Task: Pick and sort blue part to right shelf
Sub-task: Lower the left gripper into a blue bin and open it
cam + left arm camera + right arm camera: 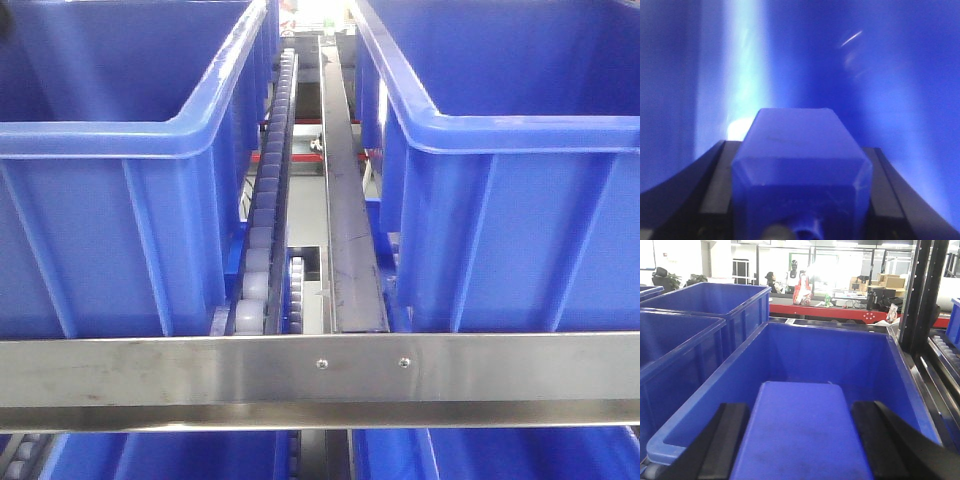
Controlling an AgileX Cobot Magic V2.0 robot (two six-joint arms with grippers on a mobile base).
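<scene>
**A blue part clamped in each pincer, bins all around**

The right gripper [801, 407] is closed on a flat blue plastic part [800, 445]. Its black fingers [725, 440] press against the part's left and right sides. Just beyond it lies a large open blue plastic bin [830, 355].

The left gripper [797, 150] likewise clamps a bevelled blue plastic part [797, 132] between its dark fingers [715, 175]. The part is near the lens and centred. Behind it there is only a blurred blue surface with a pale glare streak, and which bin this is cannot be told.

In the front view the stainless steel rack [200, 365] crosses the near edge as a flat rail. A left blue bin [100, 230] and a right blue bin [520, 230] sit behind the rail. Between them run a grey roller track [262, 230] and a dark flat divider bar [350, 230], leading far back. Two small screws [322, 363] sit mid-rail.

Far off in the right wrist view are a red workbench [840, 310], cardboard cartons [890, 282] and a seated person [772, 280].
</scene>
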